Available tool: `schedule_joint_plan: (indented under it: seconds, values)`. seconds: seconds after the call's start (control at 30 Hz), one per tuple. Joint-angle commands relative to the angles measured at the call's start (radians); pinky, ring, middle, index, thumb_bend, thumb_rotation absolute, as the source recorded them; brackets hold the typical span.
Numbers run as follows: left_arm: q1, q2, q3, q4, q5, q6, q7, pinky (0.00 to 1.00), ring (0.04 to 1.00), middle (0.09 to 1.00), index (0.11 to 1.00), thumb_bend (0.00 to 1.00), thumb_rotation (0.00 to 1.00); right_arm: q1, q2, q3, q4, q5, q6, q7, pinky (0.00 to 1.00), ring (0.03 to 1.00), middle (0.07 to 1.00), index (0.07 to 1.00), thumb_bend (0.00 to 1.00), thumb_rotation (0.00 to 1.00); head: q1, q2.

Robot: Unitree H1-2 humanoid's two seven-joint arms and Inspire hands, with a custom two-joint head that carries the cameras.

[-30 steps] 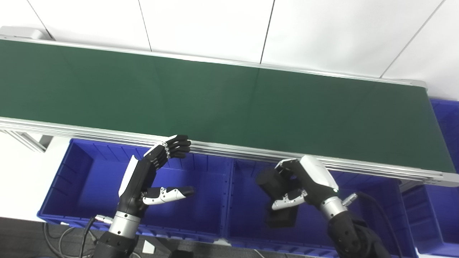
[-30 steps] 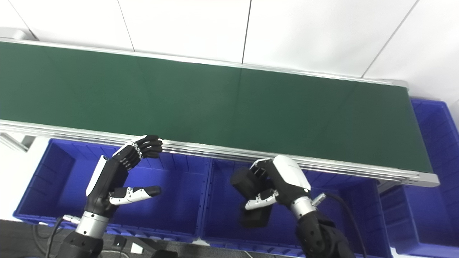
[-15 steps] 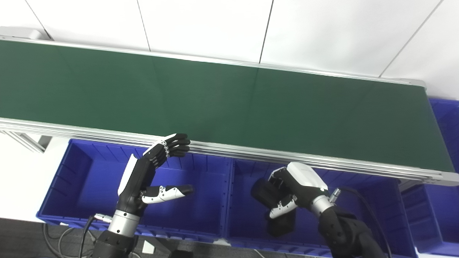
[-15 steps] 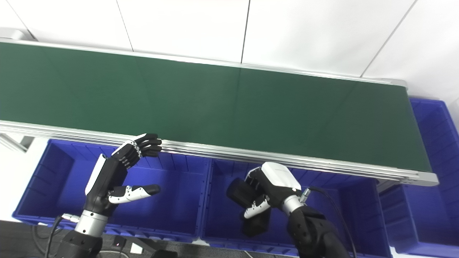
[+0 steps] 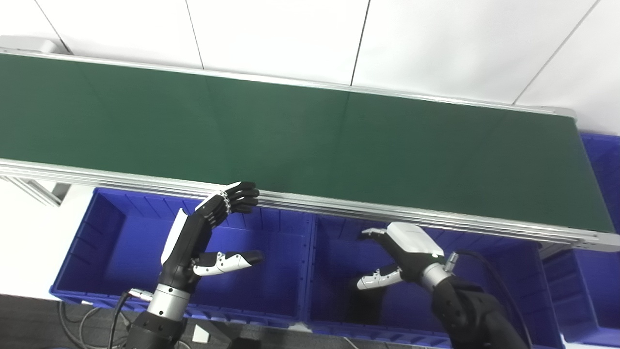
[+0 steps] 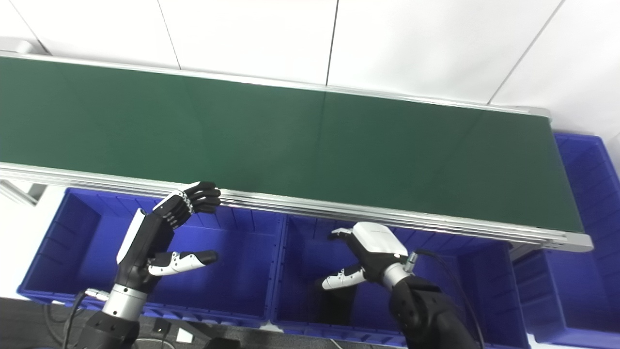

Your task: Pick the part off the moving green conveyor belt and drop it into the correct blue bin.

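The green conveyor belt (image 5: 310, 131) carries no part. A black part (image 6: 339, 305) lies dark on the floor of the middle blue bin (image 5: 484, 276), just below the thumb of my right hand (image 5: 402, 257). That hand hovers inside the bin's near left area, open, fingers spread and holding nothing. My left hand (image 5: 203, 237) is raised over the left blue bin (image 5: 121, 242), open, with its fingertips near the belt's front rail. The part's outline is hard to make out in the shadow.
The belt's aluminium front rail (image 5: 436, 220) runs just above the bins. A third blue bin (image 5: 596, 271) sits at the right end of the belt. Cables (image 5: 87, 320) trail at the lower left, and a white wall stands behind the belt.
My right hand sank into the middle bin and opened, letting go of the black part, which now lies on the bin floor. The left hand has barely moved.
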Motion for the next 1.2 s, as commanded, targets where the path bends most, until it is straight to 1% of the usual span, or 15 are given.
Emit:
schedule_joint_plan:
  seconds: [0.0,0.07,0.17,0.23,0.37,0.47,0.53,0.6,0.67,0.73,0.8,0.93,1.1,1.13,1.17]
  values:
    - [-0.001,0.001,0.005,-0.032,-0.004,-0.036,-0.005,0.67,0.715,0.755,0.777,0.79,0.38,0.015,0.014,-0.03,-0.061,0.035,-0.008,-0.048,0.67,0.829,0.852,0.828,0.78,0.5,0.001,-0.001]
    - [0.001,0.004,0.006,-0.035,-0.004,-0.036,-0.008,0.67,0.716,0.756,0.778,0.78,0.38,0.036,0.027,-0.051,-0.085,0.063,-0.016,-0.075,0.68,0.824,0.845,0.826,0.78,0.49,0.004,-0.001]
    - [0.001,0.005,0.006,-0.042,0.0,-0.031,-0.011,0.67,0.717,0.757,0.778,0.78,0.36,0.084,0.068,-0.098,-0.142,0.145,-0.02,-0.119,0.71,0.826,0.835,0.822,0.75,0.49,0.007,0.001]
    - [0.0,0.008,0.007,-0.047,0.014,-0.023,-0.014,0.68,0.719,0.758,0.779,0.78,0.36,0.113,0.095,-0.119,-0.174,0.188,-0.017,-0.136,0.72,0.829,0.836,0.825,0.74,0.5,0.012,0.005]
    - [-0.001,0.006,0.014,-0.061,0.043,0.001,-0.009,0.68,0.728,0.768,0.793,0.78,0.39,0.149,0.119,-0.125,-0.198,0.227,-0.037,-0.173,0.72,0.811,0.819,0.805,0.72,0.53,0.014,0.003]
    - [-0.014,0.006,0.012,-0.068,0.044,0.023,-0.015,0.69,0.734,0.774,0.796,0.78,0.39,0.186,0.148,-0.139,-0.211,0.289,-0.046,-0.206,0.73,0.804,0.812,0.798,0.71,0.51,0.006,0.002]
    - [-0.023,0.009,0.012,-0.064,0.041,0.027,-0.02,0.68,0.734,0.777,0.799,0.78,0.39,0.205,0.165,-0.145,-0.221,0.316,-0.038,-0.22,0.72,0.798,0.818,0.811,0.72,0.52,0.004,0.001]
    - [-0.031,0.014,0.01,-0.061,0.03,0.04,-0.027,0.68,0.742,0.783,0.803,0.79,0.38,0.226,0.184,-0.154,-0.224,0.361,-0.051,-0.239,0.71,0.788,0.822,0.838,0.73,0.52,0.001,-0.001]
    - [-0.037,0.016,0.009,-0.063,0.014,0.064,-0.037,0.7,0.752,0.789,0.803,0.81,0.38,0.243,0.194,-0.158,-0.223,0.399,-0.069,-0.254,0.73,0.797,0.841,0.883,0.74,0.55,-0.003,-0.001]
    - [-0.049,0.018,0.009,-0.061,0.003,0.084,-0.048,0.69,0.752,0.79,0.801,0.81,0.37,0.258,0.206,-0.161,-0.22,0.429,-0.091,-0.277,0.74,0.809,0.85,0.899,0.74,0.57,-0.01,-0.001]
    - [-0.061,0.023,0.01,-0.055,0.006,0.092,-0.057,0.69,0.749,0.788,0.797,0.81,0.38,0.271,0.221,-0.165,-0.213,0.456,-0.119,-0.306,0.76,0.827,0.866,0.929,0.73,0.61,-0.015,-0.004]
    - [-0.074,0.03,0.012,-0.035,-0.011,0.077,-0.072,0.69,0.75,0.796,0.808,0.78,0.37,0.295,0.246,-0.164,-0.204,0.485,-0.154,-0.358,0.77,0.827,0.866,0.941,0.71,0.65,-0.034,-0.009]
    - [-0.062,0.049,0.015,-0.059,0.001,0.123,-0.084,0.7,0.766,0.811,0.825,0.79,0.42,0.314,0.258,-0.149,-0.198,0.507,-0.172,-0.377,0.79,0.834,0.879,0.955,0.68,0.74,-0.096,-0.031]
    - [-0.057,0.053,0.019,-0.061,0.001,0.126,-0.086,0.71,0.77,0.813,0.826,0.79,0.42,0.317,0.264,-0.146,-0.197,0.514,-0.173,-0.379,0.79,0.836,0.882,0.957,0.68,0.76,-0.121,-0.04]
    - [-0.053,0.056,0.022,-0.063,-0.003,0.13,-0.087,0.71,0.773,0.816,0.827,0.79,0.42,0.319,0.266,-0.142,-0.194,0.518,-0.175,-0.382,0.8,0.84,0.888,0.961,0.68,0.78,-0.121,-0.04]
